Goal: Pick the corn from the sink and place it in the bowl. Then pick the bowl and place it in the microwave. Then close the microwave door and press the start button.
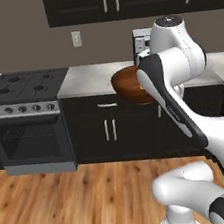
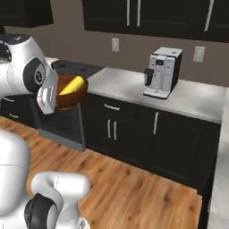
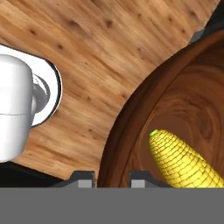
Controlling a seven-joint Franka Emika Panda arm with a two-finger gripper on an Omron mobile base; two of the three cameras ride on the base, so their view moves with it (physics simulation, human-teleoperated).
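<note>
The small yellow corn cob (image 3: 183, 159) lies inside the round, glossy reddish-brown wooden bowl (image 3: 144, 113), which the end effector (image 3: 112, 177) grips by the rim, one finger on each side, raised above the wooden floor (image 3: 87, 52). By this evidence the corn transfer is complete; microwave placement, door closing and start remain. The right base view shows the corn (image 2: 73, 85) in the bowl (image 2: 71, 96) and a silver coffee machine (image 2: 162, 71) on the counter (image 2: 201, 100); the left base view shows the bowl (image 1: 128, 84) partly behind the arm.

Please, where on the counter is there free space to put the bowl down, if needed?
The grey counter looks bare between the stove and the coffee machine, and again to the right of the machine toward the corner. The stove top carries burners, so it is less suitable. The hand holds the bowl by its rim, with the corn inside, above the cabinet front.
</note>
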